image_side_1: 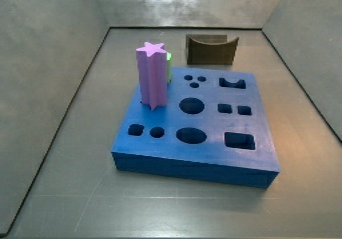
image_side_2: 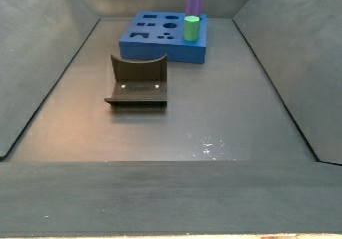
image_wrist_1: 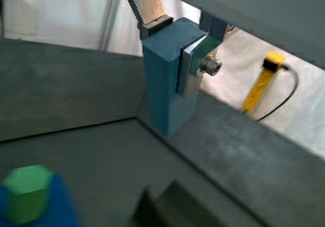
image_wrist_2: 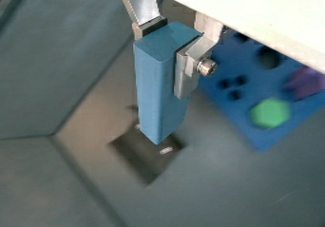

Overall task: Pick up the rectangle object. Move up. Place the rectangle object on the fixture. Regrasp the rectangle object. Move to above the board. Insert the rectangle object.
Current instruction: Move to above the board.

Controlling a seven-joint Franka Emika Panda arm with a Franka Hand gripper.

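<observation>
Your tool (image_wrist_2: 172, 43) is clamped on the rectangle object (image_wrist_2: 158, 88), its silver fingers (image_wrist_1: 193, 58) pressing the upper end of the light-blue bar, which hangs upright below them in both wrist views. The tool itself does not appear in either side view. Directly beneath the bar's lower end lies the fixture (image_wrist_2: 147, 150), dark and low on the grey floor (image_wrist_2: 64, 98), with a gap between it and the bar. Off to one side of the tool sits the board (image_wrist_2: 260, 93), blue with shaped holes, carrying a green piece (image_wrist_2: 268, 112) and a purple prism (image_side_1: 152, 76). In a side view the fixture (image_side_2: 138, 80) stands just before the board (image_side_2: 163, 36).
</observation>
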